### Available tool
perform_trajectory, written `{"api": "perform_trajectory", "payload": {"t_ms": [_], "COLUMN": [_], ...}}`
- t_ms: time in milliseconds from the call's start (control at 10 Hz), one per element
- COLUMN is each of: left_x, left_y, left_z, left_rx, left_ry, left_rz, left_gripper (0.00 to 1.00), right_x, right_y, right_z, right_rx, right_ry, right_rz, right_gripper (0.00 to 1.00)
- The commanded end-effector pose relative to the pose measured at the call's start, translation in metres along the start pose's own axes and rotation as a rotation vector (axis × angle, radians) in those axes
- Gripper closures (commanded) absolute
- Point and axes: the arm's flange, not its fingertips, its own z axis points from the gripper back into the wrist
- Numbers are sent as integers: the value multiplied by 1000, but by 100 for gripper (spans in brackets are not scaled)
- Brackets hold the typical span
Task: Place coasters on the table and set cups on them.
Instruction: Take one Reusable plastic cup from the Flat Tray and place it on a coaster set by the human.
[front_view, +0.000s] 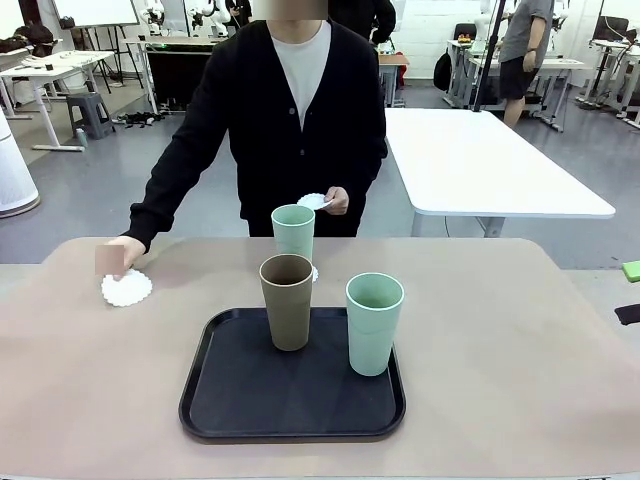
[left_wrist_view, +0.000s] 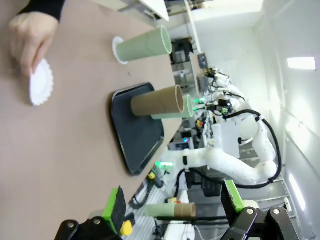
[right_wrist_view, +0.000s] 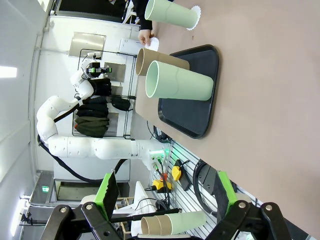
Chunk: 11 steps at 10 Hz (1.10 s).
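Observation:
One mint cup stands on a white coaster on the beige table, just beyond the black tray. On the tray stand the brown cup and a second mint cup. The person's hand presses a second coaster onto the table at the far left. Their other hand holds a third coaster above the far edge. My left gripper is open and empty, off to the side of the table. My right gripper is also open and empty, well back from the cups.
The person in a black cardigan stands at the far side, leaning over the table. A white table stands behind at the right. Bare tabletop lies on both sides of the tray.

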Motion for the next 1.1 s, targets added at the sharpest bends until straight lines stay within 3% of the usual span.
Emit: {"api": "perform_trajectory", "payload": {"t_ms": [0, 1000], "left_x": [0, 0], "left_y": [-2, -2], "left_z": [2, 2], "left_rx": [-12, -12], "left_ry": [-1, -1], "left_rz": [-5, -5], "left_gripper": [0, 0], "right_x": [1, 1], "right_y": [1, 1], "right_z": [-1, -1], "right_rx": [12, 12], "right_ry": [-3, -3], "right_rz": [8, 8], "right_gripper": [0, 0]}}
